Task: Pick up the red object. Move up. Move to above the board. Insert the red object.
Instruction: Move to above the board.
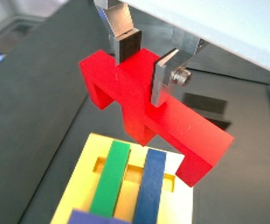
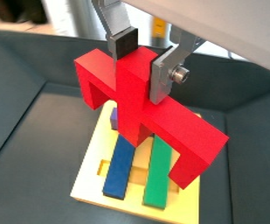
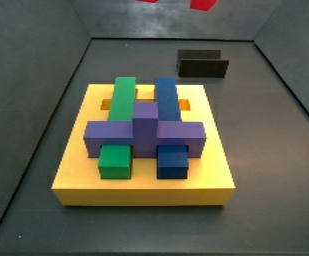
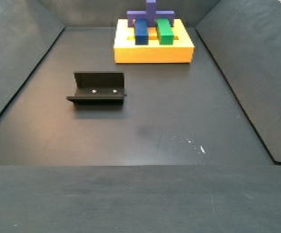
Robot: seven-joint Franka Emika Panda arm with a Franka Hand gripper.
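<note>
My gripper [image 1: 147, 66] is shut on the central tab of the red object [image 1: 161, 122] and holds it in the air, also seen in a wrist view [image 2: 137, 96]. The yellow board [image 1: 88, 153] lies below it, with its green bar [image 1: 111, 179] and blue bar [image 1: 155, 179] showing under the red legs. In a side view the board [image 3: 143, 180] carries the purple cross piece [image 3: 146, 132]. There only two red tips [image 3: 204, 4] show at the top edge, and the gripper is out of frame. The board stands at the far end in a side view [image 4: 155, 53].
The dark fixture [image 4: 97, 88] stands on the grey floor apart from the board. It also shows behind the board in a side view [image 3: 204, 65]. Sloping grey walls [image 4: 21, 82] enclose the floor.
</note>
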